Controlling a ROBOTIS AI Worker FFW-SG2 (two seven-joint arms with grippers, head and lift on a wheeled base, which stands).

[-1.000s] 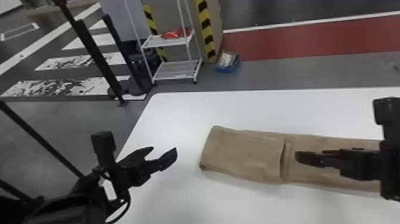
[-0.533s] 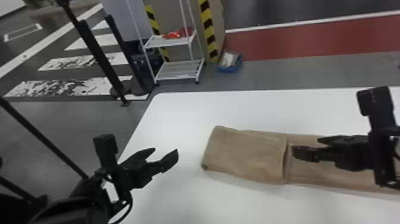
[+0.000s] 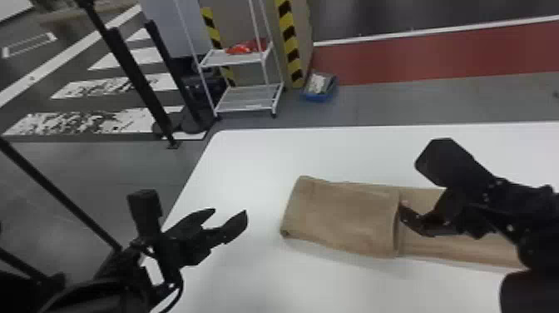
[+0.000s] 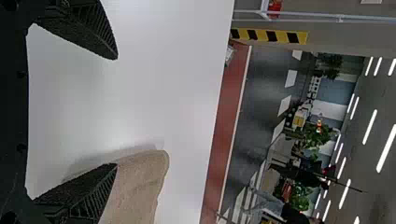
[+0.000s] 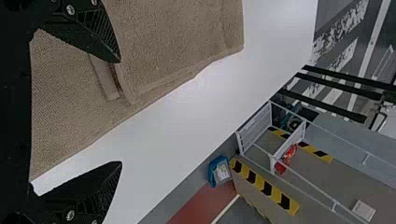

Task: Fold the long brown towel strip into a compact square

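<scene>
White tabletop [image 3: 258, 162] beneath, the right claw [image 3: 423, 204] has tilted over the towel [image 3: 345, 216]; it and the left claw [image 3: 230, 212] gape wide.

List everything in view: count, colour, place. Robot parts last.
Towel strip: 1, brown, on the table, left part folded over
Table: 1, white, in front of the robot
Wire shelf rack: 1, white, on the floor beyond the table
Item on the rack: at least 1, red, upper shelf
Bin: 1, blue, floor right of the rack
Striped bands: 2 in head view, yellow and black, behind the rack
Posts: several, black, left of the rack
Floor band: 1, red, beyond the table
Plants: several, green, far background
Left gripper: 1, black, open, left of the towel
Right gripper: 1, black, open, by the fold
</scene>
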